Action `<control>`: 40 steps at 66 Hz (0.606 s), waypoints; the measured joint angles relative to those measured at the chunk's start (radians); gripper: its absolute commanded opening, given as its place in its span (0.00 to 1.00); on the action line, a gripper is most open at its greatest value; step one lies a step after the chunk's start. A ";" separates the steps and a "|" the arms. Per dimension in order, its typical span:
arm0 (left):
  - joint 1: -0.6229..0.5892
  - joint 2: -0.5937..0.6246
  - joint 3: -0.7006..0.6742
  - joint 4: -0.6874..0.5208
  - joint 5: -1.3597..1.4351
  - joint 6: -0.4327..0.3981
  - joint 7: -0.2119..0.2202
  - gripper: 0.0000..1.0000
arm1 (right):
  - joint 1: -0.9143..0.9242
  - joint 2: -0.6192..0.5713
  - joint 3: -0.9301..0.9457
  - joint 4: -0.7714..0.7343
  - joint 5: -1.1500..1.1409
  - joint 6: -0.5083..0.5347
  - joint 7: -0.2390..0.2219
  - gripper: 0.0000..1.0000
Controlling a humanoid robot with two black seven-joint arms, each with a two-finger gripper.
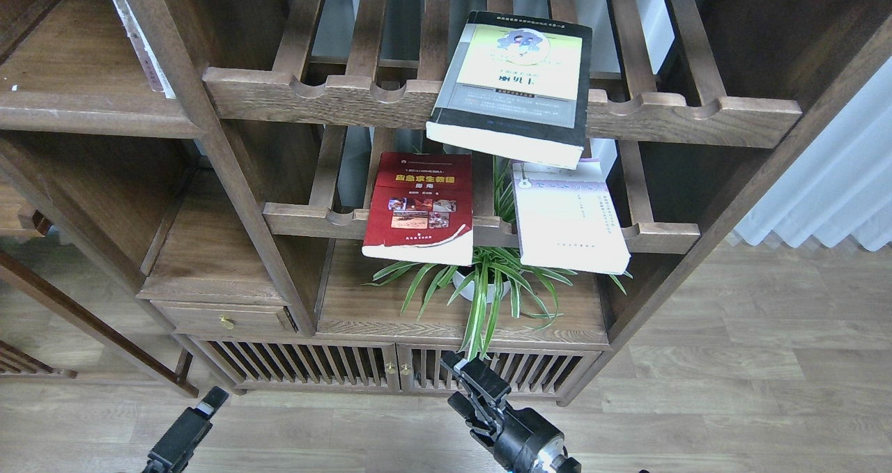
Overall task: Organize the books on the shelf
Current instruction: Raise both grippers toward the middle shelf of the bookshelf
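A thick black-edged book with a yellow-green cover [512, 83] lies flat on the upper slatted rack, its front end hanging over the notched rail. One rack lower lie a red book with a yellow title [418, 208] and, to its right, a pale lavender-white book [568, 215]; both overhang their rail. The solid dark-brown shelf [90, 114] with the thick front edge is at the upper left. My left gripper [212, 398] is low at the bottom left and my right gripper [465, 370] at the bottom centre. Both are far below the books, dark, and holding nothing.
A potted spider plant [481, 285] stands on the solid board under the lower rack, between the red and pale books. A drawer with a brass knob [224, 322] and slatted cabinet doors [390, 368] sit below. A white upright edge [143, 37] shows at the upper-left shelf.
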 measured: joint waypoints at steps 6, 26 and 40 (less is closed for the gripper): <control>-0.001 -0.007 -0.025 0.003 -0.001 0.000 0.008 1.00 | 0.000 0.000 0.000 -0.005 0.000 0.023 0.000 1.00; -0.006 -0.018 -0.084 0.035 0.000 0.000 0.006 1.00 | 0.011 0.000 0.013 -0.084 -0.004 0.191 0.003 1.00; -0.014 -0.035 -0.089 0.049 0.001 0.000 0.003 1.00 | 0.017 0.000 -0.003 -0.123 -0.005 0.242 -0.005 1.00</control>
